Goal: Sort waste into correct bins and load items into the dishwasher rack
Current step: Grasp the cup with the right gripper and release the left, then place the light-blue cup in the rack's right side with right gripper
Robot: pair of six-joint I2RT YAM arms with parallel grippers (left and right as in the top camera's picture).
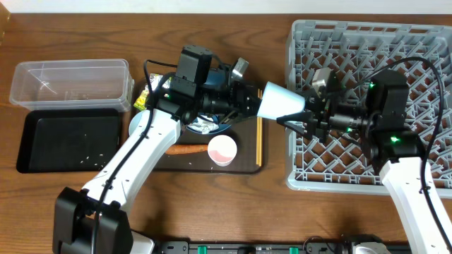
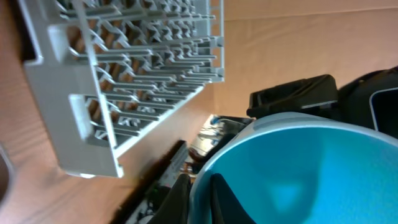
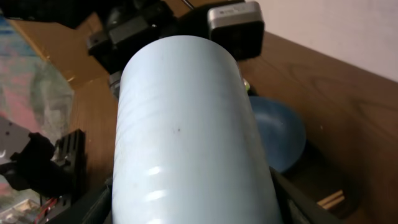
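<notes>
pinkish-white cup [image 1: 222,149] beside carrot [image 1: 185,149] on brown tray [image 1: 247,154]

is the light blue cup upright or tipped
Tipped: the light-blue cup lies sideways in mid-air, its mouth toward the left gripper.

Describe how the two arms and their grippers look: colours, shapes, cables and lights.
The left arm and the right arm have smooth white links joined by boxy black joint housings. Small green lights glow on the housings. Thin black cables loop beside them. The left gripper and right gripper are black, with dark jaws. No readable markings show.
</notes>
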